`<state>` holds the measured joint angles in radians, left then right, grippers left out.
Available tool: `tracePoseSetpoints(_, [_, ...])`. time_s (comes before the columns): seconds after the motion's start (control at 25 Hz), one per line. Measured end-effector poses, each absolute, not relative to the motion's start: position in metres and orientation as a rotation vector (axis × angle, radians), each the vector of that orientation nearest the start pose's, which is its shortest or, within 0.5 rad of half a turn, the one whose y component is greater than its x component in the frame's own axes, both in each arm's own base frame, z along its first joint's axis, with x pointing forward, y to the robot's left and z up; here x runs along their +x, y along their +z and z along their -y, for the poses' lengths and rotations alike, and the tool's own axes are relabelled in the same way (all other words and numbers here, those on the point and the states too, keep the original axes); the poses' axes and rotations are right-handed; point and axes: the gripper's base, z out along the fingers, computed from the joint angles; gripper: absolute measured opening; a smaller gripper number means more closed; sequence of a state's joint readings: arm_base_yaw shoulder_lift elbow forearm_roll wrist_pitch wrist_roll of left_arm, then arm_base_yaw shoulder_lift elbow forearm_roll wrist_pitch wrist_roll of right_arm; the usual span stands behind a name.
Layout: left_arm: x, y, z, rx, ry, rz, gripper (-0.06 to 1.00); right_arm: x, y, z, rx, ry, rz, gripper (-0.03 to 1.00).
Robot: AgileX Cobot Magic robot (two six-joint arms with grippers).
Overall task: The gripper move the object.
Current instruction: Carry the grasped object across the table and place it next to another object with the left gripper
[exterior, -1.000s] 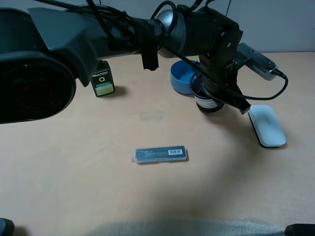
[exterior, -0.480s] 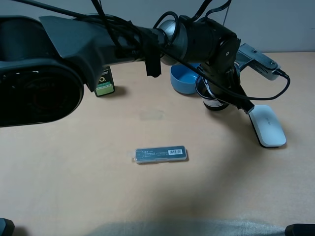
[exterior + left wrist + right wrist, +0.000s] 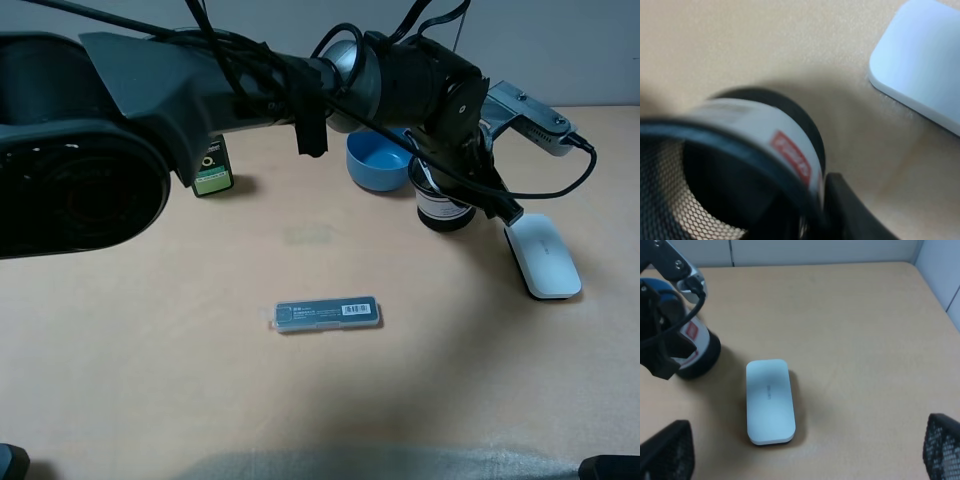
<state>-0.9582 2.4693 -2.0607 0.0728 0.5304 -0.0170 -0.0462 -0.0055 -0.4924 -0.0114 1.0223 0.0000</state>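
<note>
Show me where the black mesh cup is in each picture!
Exterior high: the mesh cup stands right of centre, beside the blue bowl, under the left arm.
Left wrist: the mesh cup is very close and blurred, filling much of the picture.
Right wrist: the mesh cup stands partly behind the left arm.
Shared landmark: the white flat device beside it.

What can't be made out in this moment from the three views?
Grip of the left pincer on the pen cup: in exterior high the wrist covers the rim; in left wrist both fingers show, blurred.
Label text on the cup: blurred in left wrist, too small elsewhere.
Green bottle top: hidden behind the left arm in exterior high.
</note>
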Motion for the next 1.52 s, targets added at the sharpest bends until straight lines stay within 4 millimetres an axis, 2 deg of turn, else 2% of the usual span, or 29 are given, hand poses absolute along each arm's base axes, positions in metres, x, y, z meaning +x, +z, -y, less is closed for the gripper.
tracePoseSetpoints(0.4, [0.319,0.142,0.448,1.166,-0.367,-2.16,0.43,-0.003,0.278,0.001,0.047,-0.042,-2.008,0.69])
tracePoseSetpoints(0.72, [0.319,0.142,0.448,1.166,-0.366,-2.154,0.73,-0.003,0.278,0.001,0.047,-0.042,-2.008,0.69])
tracePoseSetpoints(0.84, [0.319,0.142,0.448,1.164,-0.369,-2.15,0.81,-0.003,0.278,0.001,0.047,-0.042,-2.008,0.69])
tracePoseSetpoints(1.16, [0.319,0.145,0.448,1.161,-0.372,-2.144,0.87,-0.003,0.278,0.001,0.047,-0.042,-2.009,0.69])
tracePoseSetpoints(1.52, [0.32,0.18,0.449,1.131,-0.399,-2.088,0.88,-0.003,0.278,0.001,0.047,-0.042,-2.009,0.69])
